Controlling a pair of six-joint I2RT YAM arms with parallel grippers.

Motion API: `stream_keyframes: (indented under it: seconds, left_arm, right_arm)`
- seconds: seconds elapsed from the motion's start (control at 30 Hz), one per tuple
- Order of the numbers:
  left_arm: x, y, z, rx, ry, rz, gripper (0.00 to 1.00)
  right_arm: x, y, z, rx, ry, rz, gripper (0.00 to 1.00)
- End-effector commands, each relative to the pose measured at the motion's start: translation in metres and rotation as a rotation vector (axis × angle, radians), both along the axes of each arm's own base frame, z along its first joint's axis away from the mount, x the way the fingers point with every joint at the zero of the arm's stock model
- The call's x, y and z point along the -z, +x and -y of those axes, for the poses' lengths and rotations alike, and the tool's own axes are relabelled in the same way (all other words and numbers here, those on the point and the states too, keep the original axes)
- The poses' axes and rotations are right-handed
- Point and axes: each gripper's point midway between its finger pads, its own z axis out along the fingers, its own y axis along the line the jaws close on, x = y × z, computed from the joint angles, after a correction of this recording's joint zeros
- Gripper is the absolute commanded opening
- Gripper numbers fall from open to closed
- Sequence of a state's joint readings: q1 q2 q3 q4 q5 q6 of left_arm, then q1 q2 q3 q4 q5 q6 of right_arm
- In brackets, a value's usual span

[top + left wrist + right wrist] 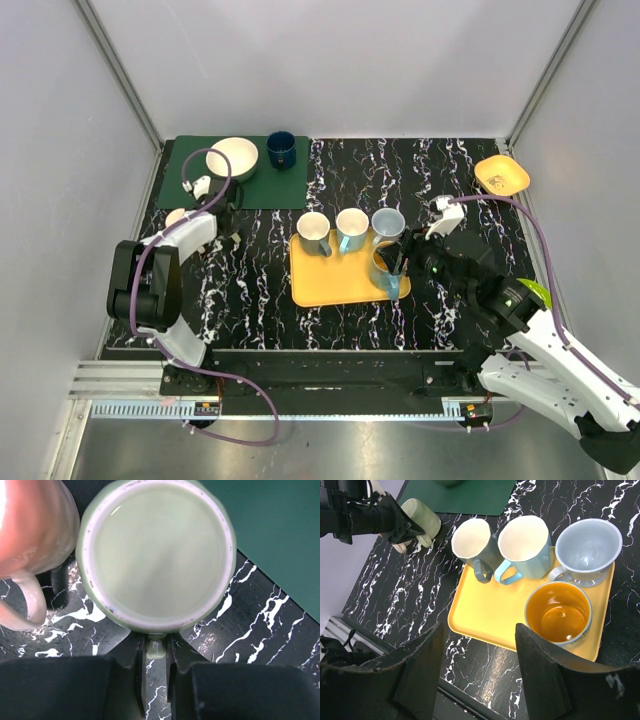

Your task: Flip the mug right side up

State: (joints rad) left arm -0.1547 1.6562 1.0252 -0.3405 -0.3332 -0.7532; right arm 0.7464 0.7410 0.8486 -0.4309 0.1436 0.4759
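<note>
Left gripper was pinched narrow on the handle of the one green mug, base-up on the table beside one pink mug (four other mugs stood upright on the yellow tray); right gripper gaped wide, empty.

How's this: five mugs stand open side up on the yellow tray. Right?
No. The yellow tray holds four mugs, not five, all open side up: teal mug, light blue mug, grey mug, orange-lined mug. The right wrist view shows it.
</note>
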Motion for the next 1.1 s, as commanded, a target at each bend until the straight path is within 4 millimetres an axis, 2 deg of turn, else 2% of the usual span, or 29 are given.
stream_keyframes:
  seconds: [0.0,0.03,0.13,0.23,0.27,0.33,0.37,0.4,0.43,0.47,0.53,0.57,0.63,0.67,0.7,0.73,0.77,0.8,0.83,0.87,0.9,0.97,1.0,1.07]
  left_arm:
    - [-0.013,0.012,-0.008,-0.025,0.011,0.069,0.03]
    - [-0.012,0.010,-0.009,-0.025,0.011,0.067,0.00]
    - [-0.019,0.009,-0.006,-0.016,-0.006,0.082,0.00]
    - [-0.039,0.005,0.001,0.009,-0.046,0.127,0.00]
    - [-0.058,0.004,0.006,0.030,-0.080,0.177,0.00]
    - [-0.075,-0.002,0.017,0.074,-0.132,0.218,0.00]
    - [-0.097,-0.005,0.023,0.098,-0.165,0.276,0.00]
    - [-0.106,-0.008,0.027,0.125,-0.185,0.302,0.00]
    - [-0.117,-0.013,0.037,0.166,-0.229,0.325,0.00]
    - [-0.138,-0.019,0.042,0.191,-0.259,0.384,0.00]
    - [-0.158,-0.029,0.061,0.275,-0.348,0.457,0.00]
    - [-0.184,-0.038,0.069,0.313,-0.397,0.543,0.00]
    - [-0.209,-0.051,0.088,0.412,-0.496,0.654,0.00]
    - [-0.229,-0.064,0.096,0.438,-0.566,0.717,0.00]
    - [-0.246,-0.069,0.102,0.487,-0.605,0.808,0.00]
    - [-0.258,-0.080,0.112,0.547,-0.657,0.844,0.00]
    - [-0.275,-0.092,0.116,0.564,-0.723,0.891,0.00]
    - [-0.289,-0.099,0.119,0.602,-0.753,0.951,0.00]
    - [-0.296,-0.109,0.125,0.645,-0.789,0.964,0.00]
    - [-0.308,-0.117,0.128,0.659,-0.838,0.983,0.00]
    - [-0.323,-0.125,0.130,0.695,-0.863,1.038,0.00]
    - [-0.337,-0.140,0.137,0.739,-0.944,1.057,0.00]
    - [-0.346,-0.147,0.139,0.767,-0.960,1.089,0.00]
    - [-0.356,-0.160,0.145,0.808,-1.011,1.093,0.00]
  right_arm:
    - [-0.008,0.001,-0.005,-0.017,0.016,0.030,0.64]
    - [-0.008,0.001,-0.006,-0.019,0.018,0.029,0.64]
    - [-0.007,0.002,-0.006,-0.019,0.017,0.024,0.64]
    - [-0.009,0.002,-0.010,-0.033,0.018,0.023,0.64]
    - [-0.010,0.001,-0.012,-0.042,0.020,0.025,0.64]
    - [-0.013,0.003,-0.013,-0.044,0.023,0.030,0.64]
    - [-0.015,0.003,-0.014,-0.048,0.029,0.033,0.63]
    - [-0.020,0.003,-0.017,-0.056,0.044,0.041,0.64]
    - [-0.021,0.005,-0.020,-0.061,0.049,0.041,0.64]
    - [-0.024,0.004,-0.023,-0.075,0.061,0.044,0.64]
    - [-0.034,0.005,-0.030,-0.087,0.113,0.060,0.64]
    - [-0.038,0.002,-0.036,-0.114,0.151,0.058,0.64]
    - [-0.060,-0.002,-0.045,-0.157,0.250,0.113,0.64]
    - [-0.069,-0.011,-0.054,-0.210,0.318,0.102,0.64]
    - [-0.088,-0.016,-0.059,-0.256,0.377,0.144,0.65]
    - [-0.092,-0.028,-0.072,-0.353,0.396,0.124,0.66]
    - [-0.105,-0.035,-0.079,-0.407,0.441,0.125,0.67]
    - [-0.126,-0.042,-0.084,-0.466,0.480,0.148,0.68]
    - [-0.123,-0.041,-0.096,-0.507,0.484,0.109,0.69]
    - [-0.128,-0.053,-0.104,-0.588,0.518,0.065,0.70]
    - [-0.141,-0.056,-0.108,-0.628,0.553,0.080,0.70]
    - [-0.139,-0.061,-0.122,-0.709,0.589,0.011,0.71]
    - [-0.148,-0.063,-0.124,-0.736,0.617,0.029,0.71]
    - [-0.144,-0.061,-0.134,-0.773,0.637,-0.026,0.72]
